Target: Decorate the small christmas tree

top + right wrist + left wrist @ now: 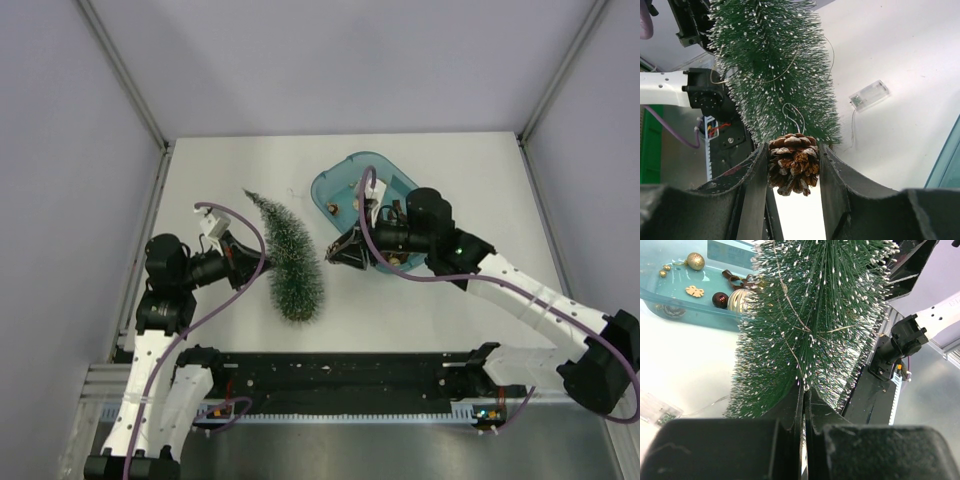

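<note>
1. A teal tray (338,168) is seen toward the back right of the white table (480,190).
2. Inside it, a gold ball (695,261), a gold leaf (694,291), a dark red ball (720,300) and a brown ribbon (733,278) can be made out.
3. A clear battery box (869,95) is laid flat on the table, with a thin wire (853,131) trailing off it.
4. A brown pine cone (793,163) with whitish tips is caught up close, topped by a wire loop.

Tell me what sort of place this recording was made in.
Most likely a lab robot cell, not a home: a white table boxed in by plain grey panels on aluminium posts, with robot arms bolted to a black rail at its near edge.
</note>
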Robot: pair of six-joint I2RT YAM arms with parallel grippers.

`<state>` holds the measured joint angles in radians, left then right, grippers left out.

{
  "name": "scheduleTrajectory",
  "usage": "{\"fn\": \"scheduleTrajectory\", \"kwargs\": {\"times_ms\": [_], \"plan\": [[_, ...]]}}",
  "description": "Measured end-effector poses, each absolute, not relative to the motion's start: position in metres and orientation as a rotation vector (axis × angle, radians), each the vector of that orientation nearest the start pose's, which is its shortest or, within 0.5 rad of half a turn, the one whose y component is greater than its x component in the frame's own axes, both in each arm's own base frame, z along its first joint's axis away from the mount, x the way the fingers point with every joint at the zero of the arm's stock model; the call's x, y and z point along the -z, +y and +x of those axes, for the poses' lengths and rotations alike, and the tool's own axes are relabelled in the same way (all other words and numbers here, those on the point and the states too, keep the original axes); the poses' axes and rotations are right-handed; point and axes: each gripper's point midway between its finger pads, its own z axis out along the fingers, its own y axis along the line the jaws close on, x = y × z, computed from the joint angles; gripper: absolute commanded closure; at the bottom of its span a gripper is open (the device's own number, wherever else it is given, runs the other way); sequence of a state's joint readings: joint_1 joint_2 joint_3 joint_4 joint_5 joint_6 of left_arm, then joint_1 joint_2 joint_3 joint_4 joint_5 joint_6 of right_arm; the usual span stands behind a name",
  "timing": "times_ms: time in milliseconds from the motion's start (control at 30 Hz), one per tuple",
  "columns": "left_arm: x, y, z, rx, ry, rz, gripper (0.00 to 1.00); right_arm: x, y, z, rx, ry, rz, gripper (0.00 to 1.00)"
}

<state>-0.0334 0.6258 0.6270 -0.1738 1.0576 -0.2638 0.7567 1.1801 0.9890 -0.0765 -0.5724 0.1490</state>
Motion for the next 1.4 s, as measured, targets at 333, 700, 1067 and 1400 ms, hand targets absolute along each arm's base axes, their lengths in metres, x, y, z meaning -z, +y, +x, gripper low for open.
{"fn": "scheduleTrajectory", "kwargs": {"times_ms": [333,700,1067,1400], "plan": [[-0.263,-0.165,0.187,1.126,1.683,0.598,1.00,-0.272,0.322,0.196,-1.131,1.708,-0.987,0.85],[-0.263,-0.165,0.187,1.126,1.684,0.597,1.00,-0.268,0.320,0.195,-1.128,1.726,-0.993,0.85],[-0.263,-0.165,0.187,1.129,1.685,0.595,1.00,-0.268,0.324,0.197,-1.137,1.714,-0.996,0.85],[-0.263,-0.165,0.187,1.129,1.685,0.595,1.00,-0.265,0.338,0.212,-1.134,1.720,-0.998,0.87]]}}
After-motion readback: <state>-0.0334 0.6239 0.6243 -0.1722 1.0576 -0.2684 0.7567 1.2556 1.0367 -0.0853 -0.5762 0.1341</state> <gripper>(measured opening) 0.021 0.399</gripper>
